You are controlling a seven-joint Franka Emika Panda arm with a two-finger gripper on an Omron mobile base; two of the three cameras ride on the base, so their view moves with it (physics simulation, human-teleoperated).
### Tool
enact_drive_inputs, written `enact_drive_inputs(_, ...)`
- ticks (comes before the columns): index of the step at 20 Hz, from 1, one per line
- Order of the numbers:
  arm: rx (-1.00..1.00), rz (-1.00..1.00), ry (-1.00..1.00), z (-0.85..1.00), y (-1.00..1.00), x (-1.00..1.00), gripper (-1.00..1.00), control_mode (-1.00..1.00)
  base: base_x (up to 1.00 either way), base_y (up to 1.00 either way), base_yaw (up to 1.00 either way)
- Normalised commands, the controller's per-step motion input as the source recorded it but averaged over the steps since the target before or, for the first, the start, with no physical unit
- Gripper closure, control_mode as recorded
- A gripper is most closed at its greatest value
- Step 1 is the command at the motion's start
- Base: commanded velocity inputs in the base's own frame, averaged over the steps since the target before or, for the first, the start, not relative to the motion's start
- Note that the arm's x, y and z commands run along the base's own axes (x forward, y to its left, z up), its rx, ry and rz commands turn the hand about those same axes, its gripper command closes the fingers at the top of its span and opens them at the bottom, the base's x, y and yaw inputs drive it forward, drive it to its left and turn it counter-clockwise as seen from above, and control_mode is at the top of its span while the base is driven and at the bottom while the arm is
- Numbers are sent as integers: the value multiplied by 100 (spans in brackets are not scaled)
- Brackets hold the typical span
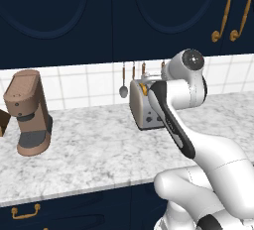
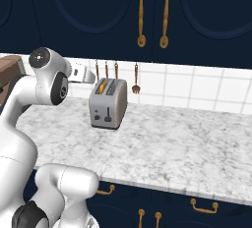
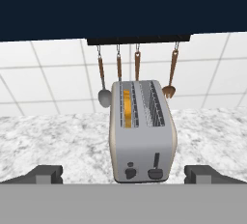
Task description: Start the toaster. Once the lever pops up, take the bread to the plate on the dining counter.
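Two dark fingertips (image 3: 46, 174) stand wide apart at the bottom of the hand view, nothing between them, the gripper (image 3: 123, 175) hanging above and in front of the toaster (image 3: 142, 131) without touching it. One narrow face of the toaster looks toward the hand, with the lever (image 3: 155, 166) low on its right and a round knob (image 3: 130, 172) beside it on the left. In the left slot sits the bread (image 3: 127, 108), its orange crust showing through the top. Behind the toaster four utensils (image 3: 136, 68) hang on a rail against the white tiles (image 3: 58, 78), close to its back. The toaster stands on the marble worktop (image 2: 187, 143), nearer the wall than the front edge. A brown coffee machine (image 1: 28, 111) stands well apart on the left in the left base view. Bare marble lies on both sides of the toaster and in front of it, and navy cabinets (image 1: 99, 16) hang overhead
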Motion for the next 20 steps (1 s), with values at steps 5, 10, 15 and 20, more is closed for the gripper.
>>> enact_drive_inputs(5,0,0,0,0,0,0,-100,-100,0,0,0)
enact_drive_inputs(10,0,0,0,0,0,0,-100,-100,0,0,0)
enact_drive_inputs(15,0,0,0,0,0,0,-100,-100,0,0,0)
enact_drive_inputs(20,0,0,0,0,0,0,-100,-100,0,0,0)
